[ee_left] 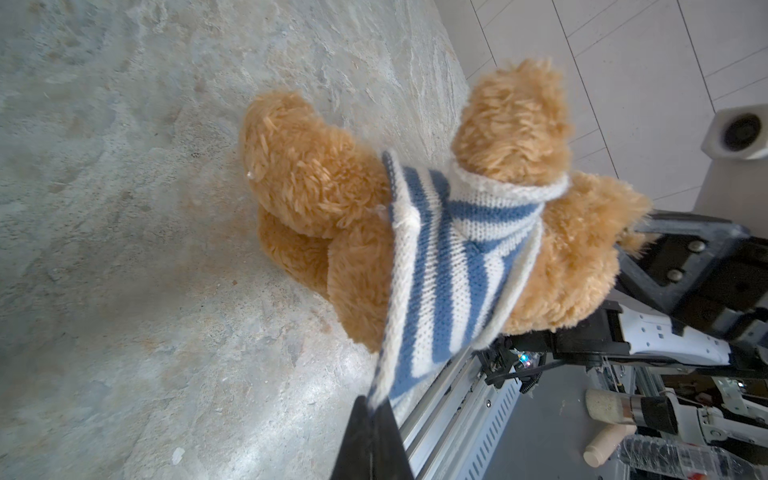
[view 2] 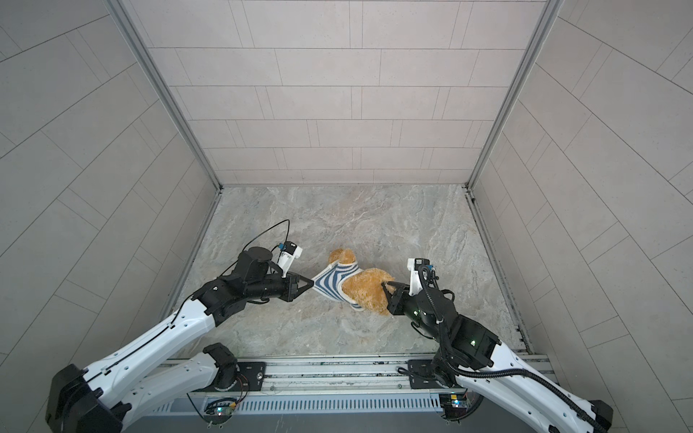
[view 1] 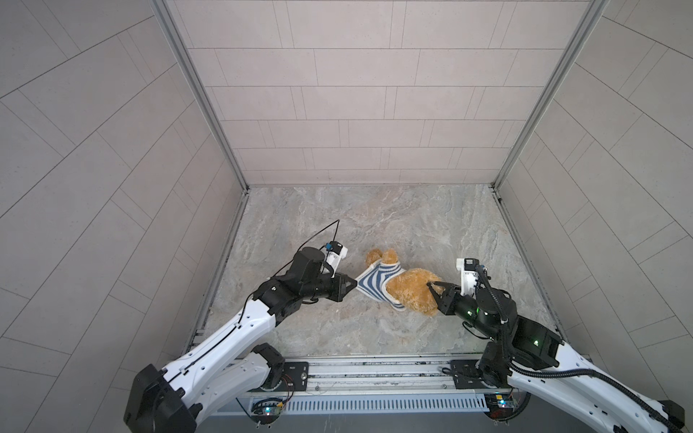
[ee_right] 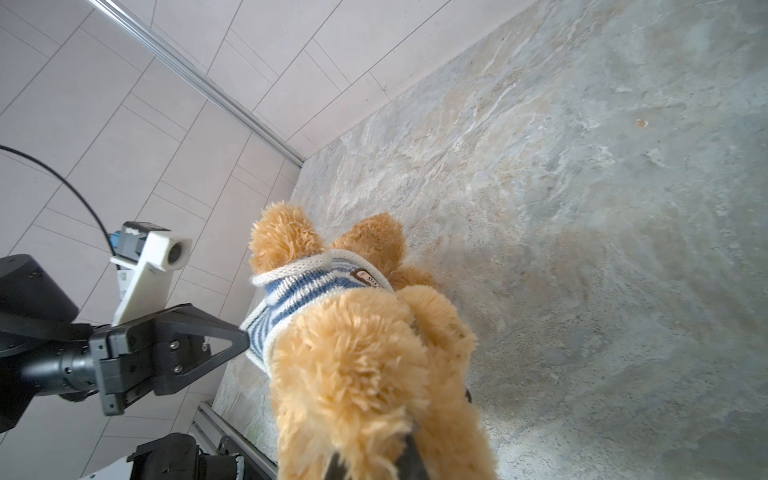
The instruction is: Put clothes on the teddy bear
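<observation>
Near six o'clock, our left gripper [view 1: 352, 285] pinches the blue-and-white striped knit shirt [view 1: 375, 283], right gripper [view 1: 435, 290] clamps the fluffy golden-brown teddy bear [view 1: 412, 290]; pulling harder, we risk slippage.

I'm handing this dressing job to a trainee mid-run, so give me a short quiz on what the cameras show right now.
1. Fill the gap: in both top views the striped shirt is stretched from the teddy bear toward the ___ gripper.
2. True or false: the left gripper has its fingers open, clear of the shirt.
3. Choose one: the right gripper has its fingers shut on A) the shirt, B) the teddy bear's fur, C) nothing.

Key: 1 left; 2 false, its fingers are shut on the shirt's edge; 3 B.
</observation>
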### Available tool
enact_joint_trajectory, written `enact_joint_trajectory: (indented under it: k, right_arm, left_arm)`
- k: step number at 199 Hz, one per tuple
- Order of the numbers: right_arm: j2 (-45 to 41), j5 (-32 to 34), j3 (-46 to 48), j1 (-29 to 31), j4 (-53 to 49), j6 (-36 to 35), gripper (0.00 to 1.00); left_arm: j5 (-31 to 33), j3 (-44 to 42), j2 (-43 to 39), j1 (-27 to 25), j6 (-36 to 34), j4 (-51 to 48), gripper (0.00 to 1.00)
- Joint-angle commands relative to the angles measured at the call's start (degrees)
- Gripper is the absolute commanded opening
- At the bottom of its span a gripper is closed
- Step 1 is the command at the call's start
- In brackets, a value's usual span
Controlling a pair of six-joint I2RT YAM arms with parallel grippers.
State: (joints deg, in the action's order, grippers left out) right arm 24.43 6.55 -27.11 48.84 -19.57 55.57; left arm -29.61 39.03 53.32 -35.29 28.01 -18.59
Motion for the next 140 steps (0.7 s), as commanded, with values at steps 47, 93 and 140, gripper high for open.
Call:
enact_joint_trajectory:
  k: [47,93,140]
  right_arm:
    - [8.05,-4.61,2.55,-10.12,7.07,0.56,0.00]
    - [14.92,-17.57,4.64,-21.49,10.38,-4.62,0.04]
    - [17.88,-21.56,5.83,-24.75,9.66,-10.45,0.25]
  left_arm:
    - [0.78,3.76,4.36,-0.48,-2.11,-0.27,0.00]
    - [2.37,8.95,14.84,-0.48,-1.16,5.59,0.00]
    - [2.71,10.88,23.26,-0.48,1.10,11.77,0.00]
